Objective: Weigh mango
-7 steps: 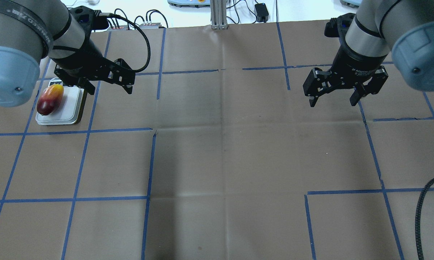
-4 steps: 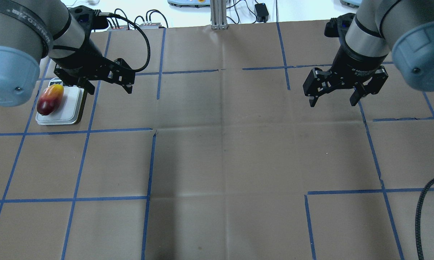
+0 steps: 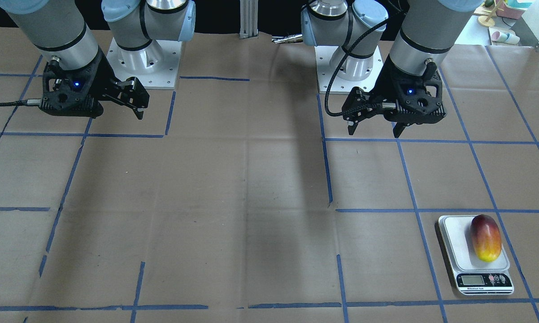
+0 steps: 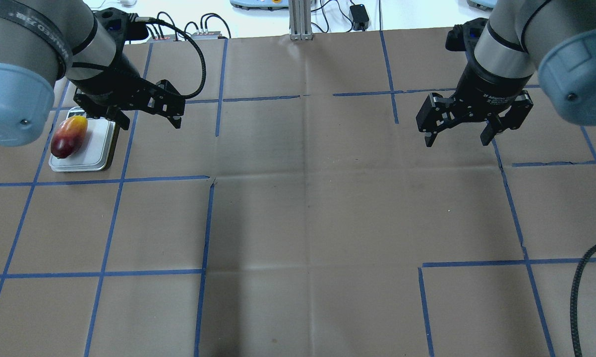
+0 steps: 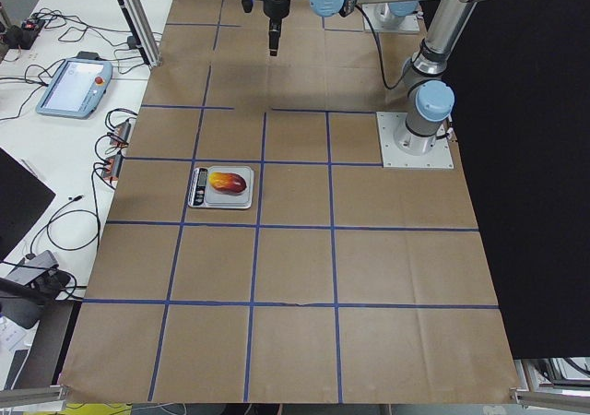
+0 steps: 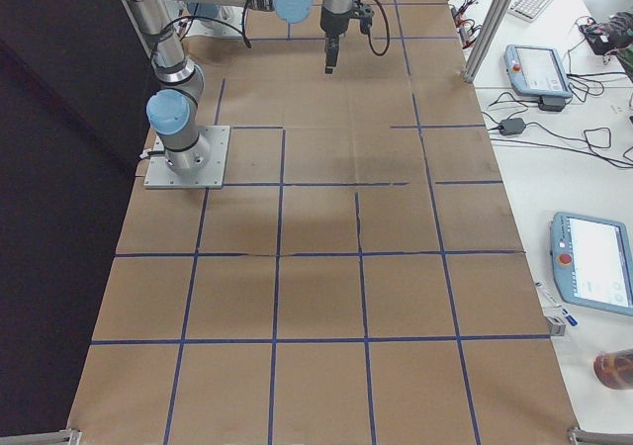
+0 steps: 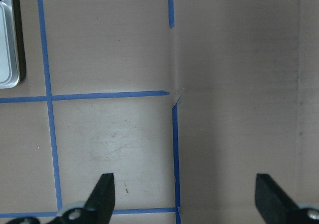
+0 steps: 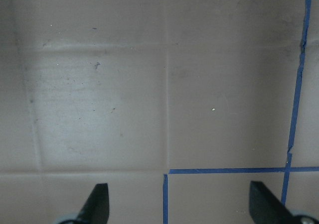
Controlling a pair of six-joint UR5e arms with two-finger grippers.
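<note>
The mango (image 4: pixel 69 137), dark red shading to a yellow end, lies on the left part of the white scale (image 4: pixel 97 144) at the table's far left. It also shows in the front view (image 3: pixel 485 237) on the scale (image 3: pixel 451 242), above the display. My left gripper (image 4: pixel 151 124) is open and empty, held above the table just right of the scale. Its wrist view shows open fingers (image 7: pixel 102 196) over bare paper, with the scale's edge (image 7: pixel 7 50) at top left. My right gripper (image 4: pixel 456 143) is open and empty over the far right; its wrist view (image 8: pixel 180 206) shows only paper.
Brown paper with a blue tape grid (image 4: pixel 206 223) covers the table. An aluminium post (image 4: pixel 300 20) and cables stand at the far edge. A black cable (image 4: pixel 578 292) hangs at the near right. Both arm bases (image 3: pixel 348 67) are bolted at the robot's side.
</note>
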